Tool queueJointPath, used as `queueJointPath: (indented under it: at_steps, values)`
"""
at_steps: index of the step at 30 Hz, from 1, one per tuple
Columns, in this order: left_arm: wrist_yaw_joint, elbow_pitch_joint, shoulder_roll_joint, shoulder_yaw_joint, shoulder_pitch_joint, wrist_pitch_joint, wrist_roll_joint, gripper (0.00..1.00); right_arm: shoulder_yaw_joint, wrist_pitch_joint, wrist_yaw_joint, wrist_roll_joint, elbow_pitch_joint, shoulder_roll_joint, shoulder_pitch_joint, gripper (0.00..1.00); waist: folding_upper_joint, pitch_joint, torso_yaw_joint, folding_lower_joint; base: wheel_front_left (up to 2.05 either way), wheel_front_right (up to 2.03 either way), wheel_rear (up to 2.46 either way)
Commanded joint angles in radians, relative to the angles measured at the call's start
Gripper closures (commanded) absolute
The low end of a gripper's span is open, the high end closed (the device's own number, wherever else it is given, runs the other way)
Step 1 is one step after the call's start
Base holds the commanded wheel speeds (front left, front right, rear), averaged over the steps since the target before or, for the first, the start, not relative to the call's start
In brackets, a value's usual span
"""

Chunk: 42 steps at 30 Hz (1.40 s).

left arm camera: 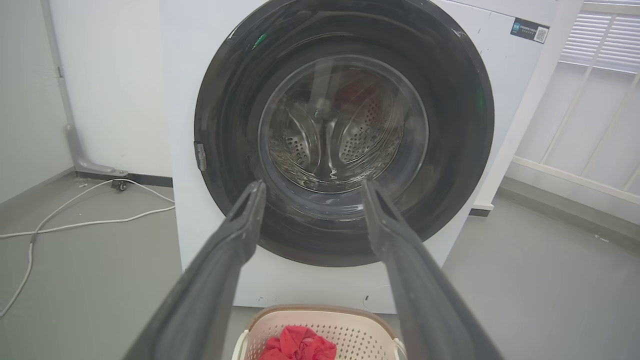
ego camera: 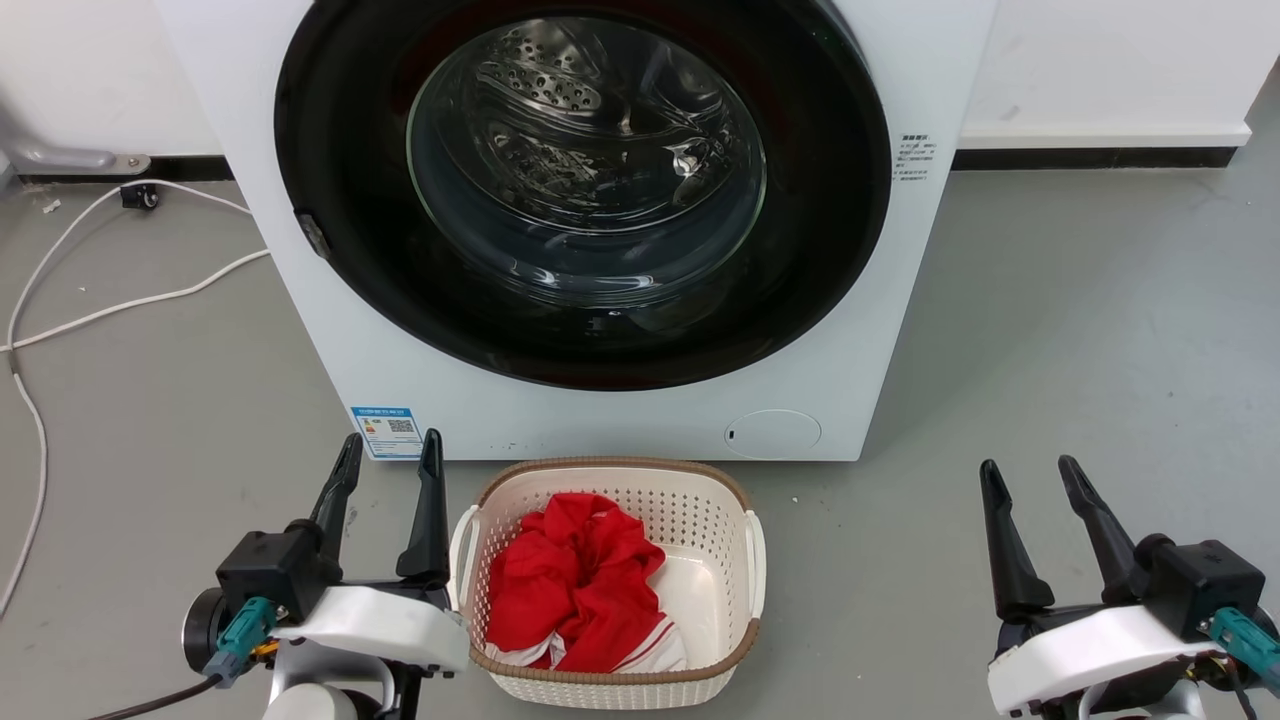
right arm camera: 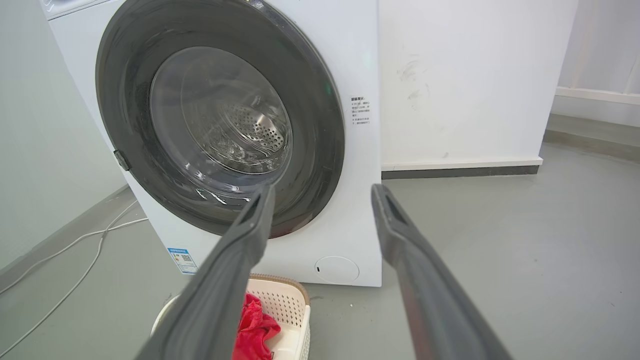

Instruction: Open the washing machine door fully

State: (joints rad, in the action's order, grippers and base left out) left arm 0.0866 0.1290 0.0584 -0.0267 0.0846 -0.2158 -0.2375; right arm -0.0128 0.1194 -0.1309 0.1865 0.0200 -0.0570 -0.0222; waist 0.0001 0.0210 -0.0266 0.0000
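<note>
- Grey floor (ego camera: 1080,330) runs back to a white wall (ego camera: 1100,60), and a white cable (ego camera: 130,303) trails across it on my left.
- The washing machine (ego camera: 300,330) stands straight ahead. The washing machine door (ego camera: 830,200) is slightly ajar.
- A cream laundry basket (ego camera: 615,466) holding a red garment (ego camera: 575,585) sits on the floor just before the machine, between my arms.
- My left gripper (ego camera: 392,440) is spread and empty, just beside the basket.
- My right gripper (ego camera: 1027,463) is also spread and empty, well apart from the door.
</note>
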Motion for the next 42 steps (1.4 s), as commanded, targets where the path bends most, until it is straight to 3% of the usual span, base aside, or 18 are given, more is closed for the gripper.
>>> queueJointPath:
  at_steps: [1, 22, 42]
  values:
    - [-0.004, -0.002, 0.005, -0.003, -0.004, -0.011, 0.025, 0.0, -0.001, 0.006, 0.0, -0.027, -0.01, 0.004, -0.002, 0.0, -0.0001, 0.001, -0.001, 0.0, 0.0, 0.0, 0.0]
    - [-0.002, 0.026, 0.006, 0.004, -0.003, -0.047, 0.151, 0.0, 0.009, 0.005, 0.0, -0.151, -0.015, 0.009, -0.019, 0.0, -0.0001, -0.003, -0.004, 0.0, 0.0, 0.0, 0.0]
    - [-0.005, 0.059, 0.004, 0.004, 0.014, -0.05, 0.139, 0.0, 0.007, 0.002, 0.0, -0.118, 0.003, 0.009, -0.01, 0.0, -0.0001, -0.011, 0.005, 0.0, 0.0, 0.0, 0.0]
